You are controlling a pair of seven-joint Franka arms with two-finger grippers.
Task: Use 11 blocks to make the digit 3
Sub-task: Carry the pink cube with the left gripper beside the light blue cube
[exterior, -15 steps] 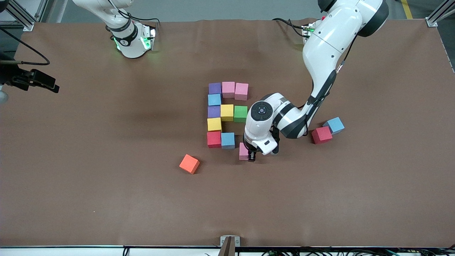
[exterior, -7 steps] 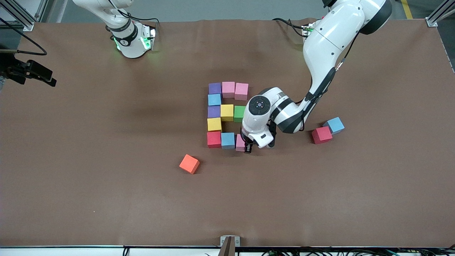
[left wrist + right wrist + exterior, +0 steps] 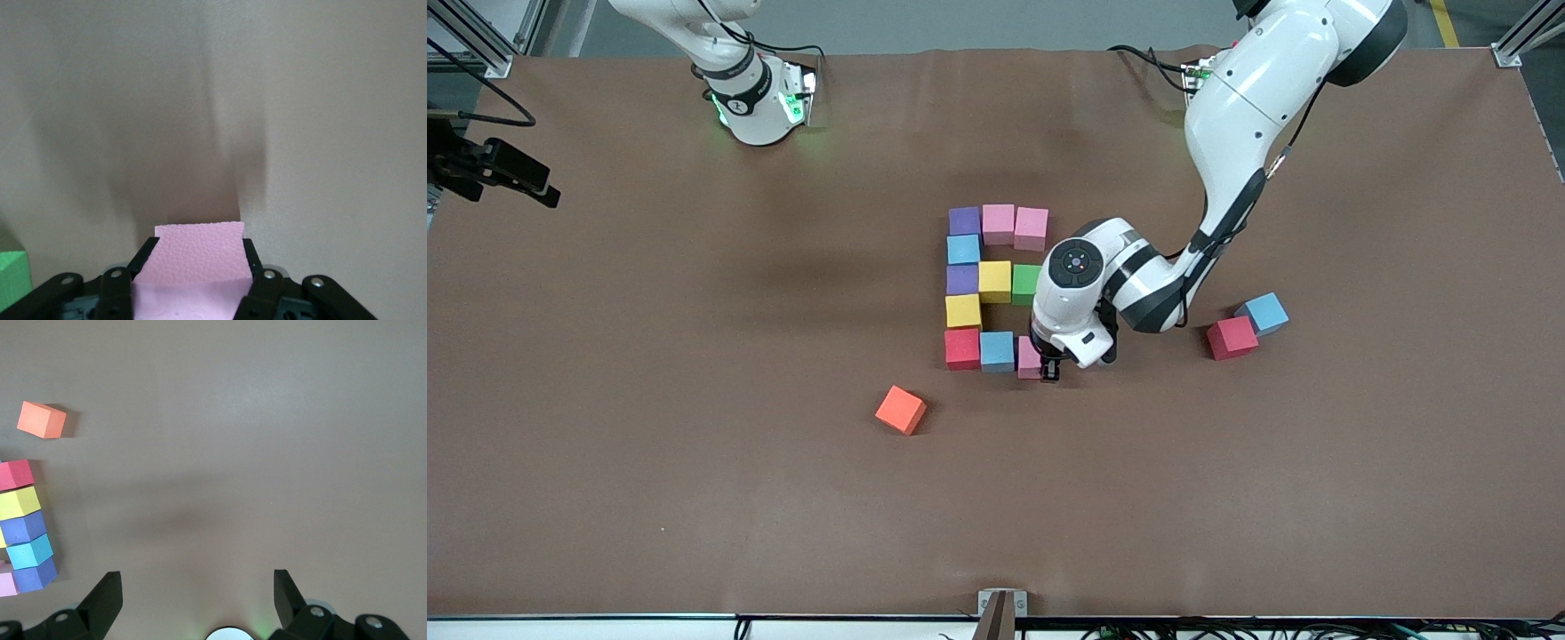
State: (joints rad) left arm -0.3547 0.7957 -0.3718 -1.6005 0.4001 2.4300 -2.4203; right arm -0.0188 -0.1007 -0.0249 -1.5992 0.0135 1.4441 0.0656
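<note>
**Blocks nearly forming a digit 3, one pink cube in the left gripper**

Cubes of coloured foam sit on a brown table (image 3: 694, 462). Ten stand together in a blocky figure (image 3: 996, 289) near the table's middle. Its row farthest from the front camera holds three: one purple cube (image 3: 964, 220) and two pink cubes (image 3: 998, 223) (image 3: 1031, 228). A column runs toward the camera from the purple one: a light blue cube (image 3: 963, 249), a second purple cube (image 3: 962, 279), a yellow cube (image 3: 963, 311) and a red cube (image 3: 962, 348). A second yellow cube (image 3: 995, 281) and one green cube (image 3: 1027, 284) form the middle bar. A second light blue cube (image 3: 997, 351) sits beside the red one in the nearest row.

The left gripper (image 3: 1050, 368) is down at the end of that nearest row, its fingers clamped on a third pink cube (image 3: 1028, 357), which stands just beside the light blue cube; the left wrist view shows the pink foam pinched between the two fingers (image 3: 259, 288).

Three cubes lie apart from the figure. One orange cube (image 3: 901, 410) lies nearer the camera. Another red cube (image 3: 1232, 337) and another light blue cube (image 3: 1264, 313) touch each other toward the left arm's end.

The right gripper (image 3: 197, 600) waits high over bare table at the right arm's end, its fingers spread wide with nothing between them.
</note>
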